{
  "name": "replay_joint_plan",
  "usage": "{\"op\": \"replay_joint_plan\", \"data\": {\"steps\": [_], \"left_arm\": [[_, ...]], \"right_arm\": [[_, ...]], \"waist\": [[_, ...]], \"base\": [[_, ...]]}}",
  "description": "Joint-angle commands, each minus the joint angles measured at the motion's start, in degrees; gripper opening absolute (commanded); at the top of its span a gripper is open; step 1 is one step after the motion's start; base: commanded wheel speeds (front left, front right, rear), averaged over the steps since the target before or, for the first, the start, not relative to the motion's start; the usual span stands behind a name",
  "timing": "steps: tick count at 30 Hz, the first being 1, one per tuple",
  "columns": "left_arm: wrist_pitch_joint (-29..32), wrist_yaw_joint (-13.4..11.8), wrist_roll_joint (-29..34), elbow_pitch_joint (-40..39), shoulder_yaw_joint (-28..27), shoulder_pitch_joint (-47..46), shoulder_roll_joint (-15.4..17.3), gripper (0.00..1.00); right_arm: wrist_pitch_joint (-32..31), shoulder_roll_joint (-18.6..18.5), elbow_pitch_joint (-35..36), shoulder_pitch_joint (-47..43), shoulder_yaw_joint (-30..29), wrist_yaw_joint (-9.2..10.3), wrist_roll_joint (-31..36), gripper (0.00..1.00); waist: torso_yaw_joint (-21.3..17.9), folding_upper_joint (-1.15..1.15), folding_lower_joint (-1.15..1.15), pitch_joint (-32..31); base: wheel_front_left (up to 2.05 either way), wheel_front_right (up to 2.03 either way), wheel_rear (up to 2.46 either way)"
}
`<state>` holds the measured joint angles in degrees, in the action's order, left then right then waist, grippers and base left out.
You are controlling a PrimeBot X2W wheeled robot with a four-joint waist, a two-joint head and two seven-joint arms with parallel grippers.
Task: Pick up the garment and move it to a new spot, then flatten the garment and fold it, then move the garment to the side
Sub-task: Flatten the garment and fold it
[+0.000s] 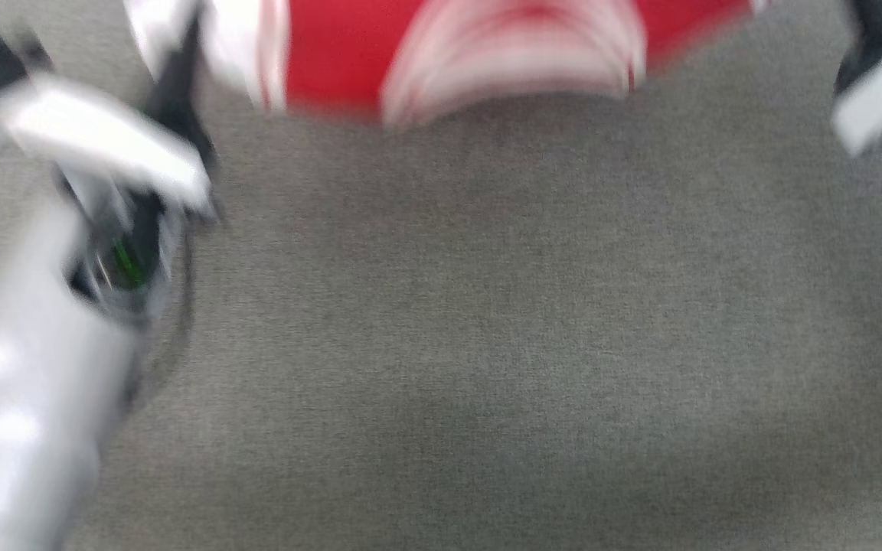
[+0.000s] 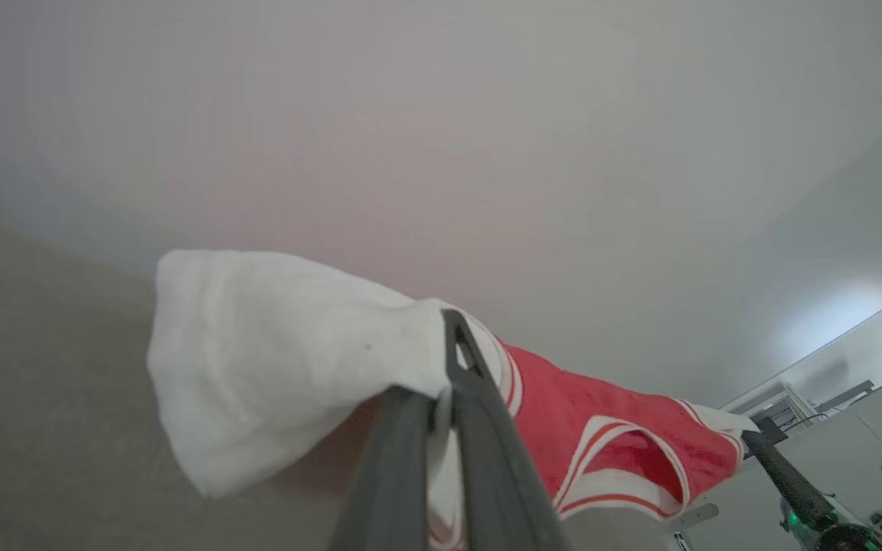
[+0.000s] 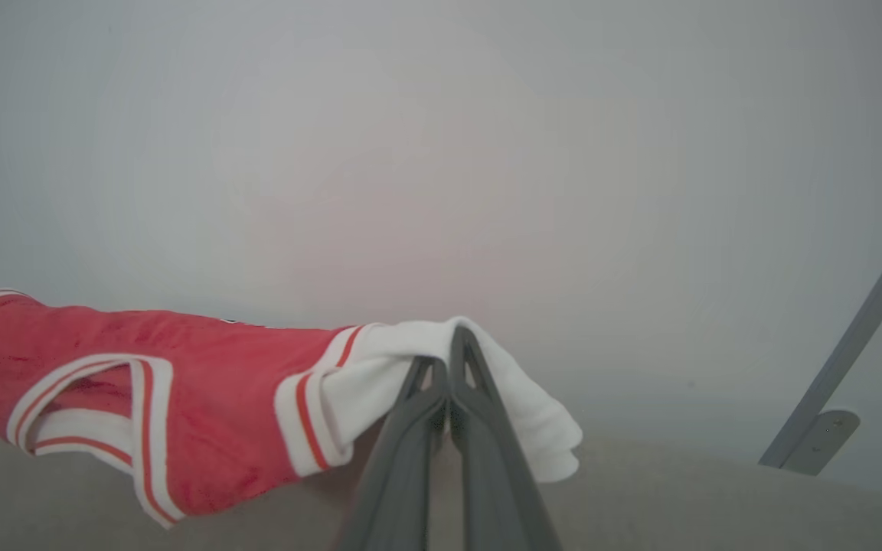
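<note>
Two grips, left pincer (image 2: 441, 367) and right pincer (image 3: 447, 358) clamped on garment (image 3: 219, 367), stretched between them

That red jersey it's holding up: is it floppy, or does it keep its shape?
Probably very floppy: the jersey sags between the left fingers and the right fingers, and a white sleeve droops past the grip. Likely light, since thin pinches at the shoulders carry it. It seems unlikely to slip, as cloth bunches at each pinch.

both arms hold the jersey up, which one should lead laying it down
Left, marginally: the left fingers pinch the jersey by its striped sleeve seam, the whole white sleeve hanging past them; the right fingers pinch mid-sleeve, nearer the loose edge. Both are needed.
</note>
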<state>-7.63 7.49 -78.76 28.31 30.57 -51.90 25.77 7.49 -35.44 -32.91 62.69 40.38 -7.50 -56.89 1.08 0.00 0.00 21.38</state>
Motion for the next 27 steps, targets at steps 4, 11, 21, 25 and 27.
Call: {"op": "replay_joint_plan", "data": {"steps": [4,11,21,25,27], "left_arm": [[-0.83,-0.04,-2.26,-9.27,5.08,14.15,3.30,0.00],[-2.70,-0.04,-4.52,-16.37,9.61,27.53,7.68,0.00],[-5.81,-0.04,-6.73,-24.96,11.42,42.50,15.96,0.00],[-6.66,-0.04,-7.45,-27.37,10.26,46.80,18.56,0.00],[-6.97,-0.04,-7.64,-28.48,9.70,48.74,19.74,0.00]], "right_arm": [[0.26,-5.86,7.50,-12.92,0.44,0.02,-3.21,0.00],[-2.79,-12.00,16.82,-30.63,-2.09,0.02,-7.13,0.00],[-14.59,-19.18,33.55,-56.76,-7.30,0.01,-13.17,0.00],[-19.02,-21.44,40.03,-64.86,-9.68,0.01,-14.41,0.00],[-20.67,-22.10,43.04,-68.16,-11.35,0.01,-14.64,0.00]], "waist": [[1.56,0.00,0.00,-2.18],[2.98,0.00,0.00,-4.56],[4.36,0.00,0.00,-5.92],[4.56,0.00,0.00,-5.79],[4.64,0.00,0.00,-5.76]], "base": [[0.00,0.00,0.00],[0.00,0.00,0.00],[0.00,0.00,0.00],[0.00,0.00,0.00],[0.00,0.00,0.00]]}}
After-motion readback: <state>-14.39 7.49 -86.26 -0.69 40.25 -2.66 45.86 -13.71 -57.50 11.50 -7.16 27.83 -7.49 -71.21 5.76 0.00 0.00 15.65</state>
